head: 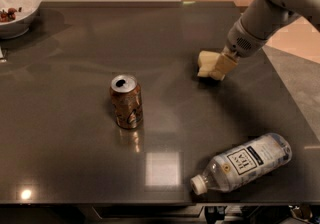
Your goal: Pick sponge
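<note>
The sponge (205, 62) is a pale cream-yellow block held in my gripper just above the dark table (75, 158), right of centre. My gripper (222, 67) reaches down from the upper right on the white arm (260, 18). Its beige tip is right against the sponge's right side, just above the table. The sponge's right part is hidden behind the gripper.
An open soda can (126, 101) stands upright left of the sponge. A clear water bottle (242, 163) lies on its side near the front right edge. A white bowl (17, 5) with some food sits at the far left corner.
</note>
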### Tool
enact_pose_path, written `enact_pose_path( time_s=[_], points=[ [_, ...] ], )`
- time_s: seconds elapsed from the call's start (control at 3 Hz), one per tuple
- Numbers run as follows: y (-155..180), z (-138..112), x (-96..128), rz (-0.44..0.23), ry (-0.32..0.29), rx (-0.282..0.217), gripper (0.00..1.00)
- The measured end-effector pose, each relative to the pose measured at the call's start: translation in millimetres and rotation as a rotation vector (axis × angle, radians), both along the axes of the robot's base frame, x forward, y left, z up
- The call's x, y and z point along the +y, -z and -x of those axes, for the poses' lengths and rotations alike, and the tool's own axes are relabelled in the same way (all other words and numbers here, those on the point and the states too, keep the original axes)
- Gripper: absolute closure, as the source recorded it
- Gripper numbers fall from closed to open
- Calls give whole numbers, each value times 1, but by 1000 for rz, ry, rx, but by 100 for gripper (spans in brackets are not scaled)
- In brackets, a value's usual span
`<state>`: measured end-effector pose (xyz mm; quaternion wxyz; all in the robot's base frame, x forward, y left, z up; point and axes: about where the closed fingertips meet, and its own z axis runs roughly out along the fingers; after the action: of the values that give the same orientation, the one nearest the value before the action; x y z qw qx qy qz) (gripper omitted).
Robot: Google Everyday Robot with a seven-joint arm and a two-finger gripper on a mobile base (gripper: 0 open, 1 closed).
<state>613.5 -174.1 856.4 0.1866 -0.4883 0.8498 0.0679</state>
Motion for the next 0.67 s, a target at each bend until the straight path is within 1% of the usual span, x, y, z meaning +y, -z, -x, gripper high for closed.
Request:
enact_pose_path(
  time_s=[0.33, 0.67],
  points=[
    [-25, 12, 0, -21, -37, -31, 100],
    [-60, 25, 2, -39, -88, -81, 100]
  ],
)
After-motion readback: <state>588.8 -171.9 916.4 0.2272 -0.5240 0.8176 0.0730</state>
